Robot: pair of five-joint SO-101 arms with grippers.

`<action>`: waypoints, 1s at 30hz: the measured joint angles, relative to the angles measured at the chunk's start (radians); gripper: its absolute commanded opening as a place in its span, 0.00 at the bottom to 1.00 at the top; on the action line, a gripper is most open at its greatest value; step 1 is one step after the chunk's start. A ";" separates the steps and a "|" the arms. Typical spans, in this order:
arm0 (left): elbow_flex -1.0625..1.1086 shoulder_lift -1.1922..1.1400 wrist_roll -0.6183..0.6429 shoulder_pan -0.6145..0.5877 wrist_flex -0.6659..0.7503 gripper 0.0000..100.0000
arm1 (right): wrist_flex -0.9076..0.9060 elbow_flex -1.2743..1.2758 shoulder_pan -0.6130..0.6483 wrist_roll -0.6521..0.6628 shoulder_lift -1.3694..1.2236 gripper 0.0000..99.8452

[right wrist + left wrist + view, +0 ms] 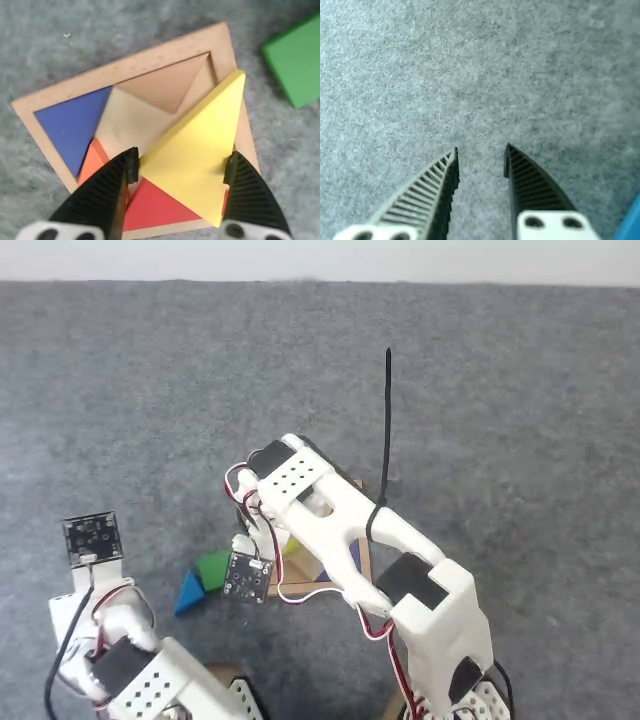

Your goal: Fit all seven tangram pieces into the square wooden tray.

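Placing step: the right hand (pixel 182 159) is letting go of the yellow triangle (pixel 197 150) over the tray (pixel 150 59). It likely needs turning into the bare gap (pixel 165 85). The left hand (pixel 480 152), at seven o'clock, hangs released.

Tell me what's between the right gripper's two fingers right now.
The yellow triangle sits between the fingers of the right gripper, which touch its edges, above the wooden tray; the right wrist view shows this.

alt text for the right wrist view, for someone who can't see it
The right gripper is letting go of a yellow triangle over the wooden tray, overlapping its rim. A blue piece, an orange piece and a red piece lie in the tray; a green piece sits outside it on grey carpet.
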State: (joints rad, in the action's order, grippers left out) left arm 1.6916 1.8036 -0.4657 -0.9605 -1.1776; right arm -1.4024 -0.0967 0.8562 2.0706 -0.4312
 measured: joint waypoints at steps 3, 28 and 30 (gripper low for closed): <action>0.000 0.000 0.000 0.000 0.000 0.15 | 0.000 0.000 0.000 -0.014 0.000 0.37; 0.000 0.000 0.000 0.000 0.000 0.15 | -0.198 0.000 -0.135 -0.153 0.333 0.44; 0.000 0.000 0.000 0.000 0.000 0.15 | -0.255 0.008 -0.169 -0.189 0.399 0.34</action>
State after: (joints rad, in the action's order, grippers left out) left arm 1.6916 1.8036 -0.4657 -0.9605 -1.1776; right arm -1.6571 -0.0890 0.6874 1.8819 -0.0322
